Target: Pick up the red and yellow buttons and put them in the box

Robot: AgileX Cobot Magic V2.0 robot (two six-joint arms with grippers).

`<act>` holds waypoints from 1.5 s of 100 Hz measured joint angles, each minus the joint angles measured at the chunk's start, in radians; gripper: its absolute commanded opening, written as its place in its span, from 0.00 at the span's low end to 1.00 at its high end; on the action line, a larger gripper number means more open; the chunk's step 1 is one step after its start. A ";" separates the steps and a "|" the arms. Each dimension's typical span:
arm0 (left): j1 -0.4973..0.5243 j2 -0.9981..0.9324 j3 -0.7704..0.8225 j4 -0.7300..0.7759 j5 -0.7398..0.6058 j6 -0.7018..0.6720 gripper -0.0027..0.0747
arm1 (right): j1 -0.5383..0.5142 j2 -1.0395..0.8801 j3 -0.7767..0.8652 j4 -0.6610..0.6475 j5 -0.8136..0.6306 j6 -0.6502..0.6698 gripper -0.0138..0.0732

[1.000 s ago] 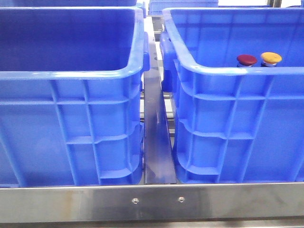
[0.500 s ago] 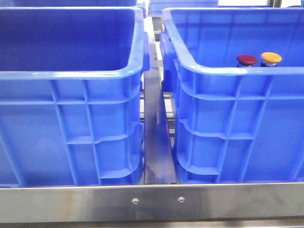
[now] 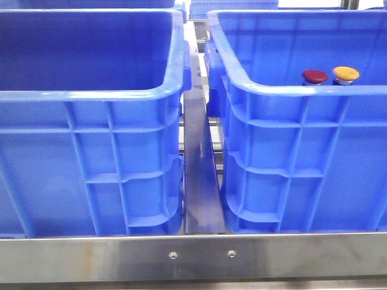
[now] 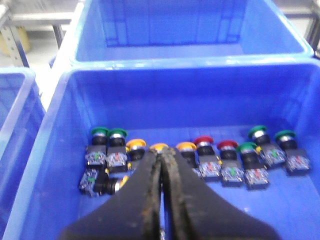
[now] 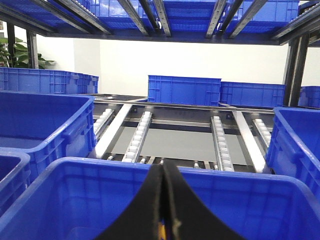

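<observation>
- While neither arm shows in the front view, two deep blue crates fill it side by side: the left crate and the right crate, parted by a metal rail; a steel bar runs across below them.
- Just above the near rim of the right crate peep two domed caps, the red button and, beside it on the right, the yellow button; they stand close together but apart; their bases are hidden by the rim.
- From the left wrist camera, the left gripper hangs over a crate of buttons with its fingers pressed together and nothing between them; on the crate floor lies a row of push-buttons with green caps, yellow caps and red caps; the fingertips sit in front of one yellow cap in that row, and whether they touch it I cannot tell.
- From the right wrist camera, the right gripper is likewise pressed together and holds nothing that shows; it hangs over the open mouth of a blue box, with roller tracks and more blue crates beyond.
</observation>
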 measured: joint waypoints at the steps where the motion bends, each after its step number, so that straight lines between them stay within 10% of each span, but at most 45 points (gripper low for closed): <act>1: 0.000 0.000 0.005 0.000 -0.006 0.000 0.01 | 0.000 0.000 0.000 0.000 0.000 0.000 0.08; 44: 0.000 -0.259 0.428 0.097 -0.385 -0.077 0.01 | 0.000 0.000 0.000 0.000 0.000 0.000 0.08; 82: 0.000 -0.521 0.725 0.115 -0.418 -0.108 0.01 | 0.000 0.000 0.000 0.000 0.000 0.000 0.08; 150: 0.000 -0.558 0.760 0.115 -0.467 -0.114 0.01 | 0.000 -0.001 0.000 0.000 0.000 0.000 0.08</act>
